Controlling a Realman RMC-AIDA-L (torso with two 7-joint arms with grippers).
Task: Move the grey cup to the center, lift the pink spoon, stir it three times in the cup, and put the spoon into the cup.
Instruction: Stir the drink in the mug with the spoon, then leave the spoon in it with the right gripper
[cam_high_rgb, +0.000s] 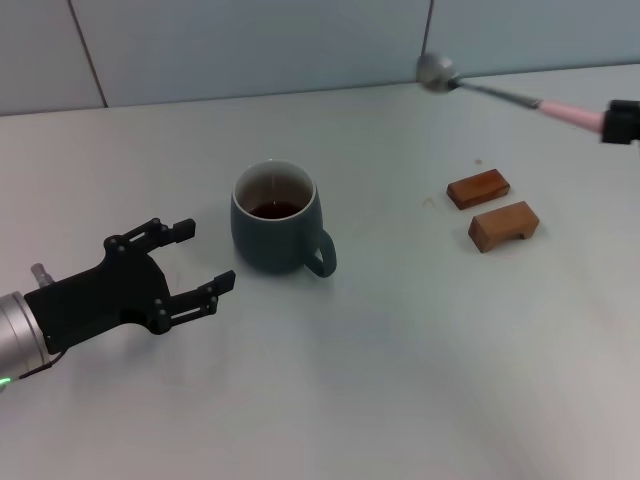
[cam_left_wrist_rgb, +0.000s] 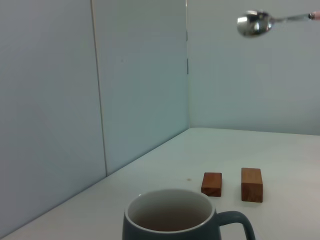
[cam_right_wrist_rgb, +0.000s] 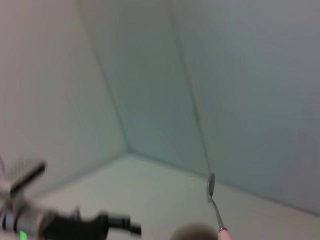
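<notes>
Nearest the head camera, at about eight o'clock, the left gripper lay low over the table with its fingers spread wide and nothing between them. It sat just beside the grey cup, probably having let it go so the mug stood free near the centre, handle toward five o'clock, dark liquid inside. Up at two o'clock the right gripper was closed on the pale handle of the pink spoon, held high, bowl pointing toward the cup, seemingly ready to travel over for stirring. Two wooden blocks rested at three o'clock, well apart from the cup.
</notes>
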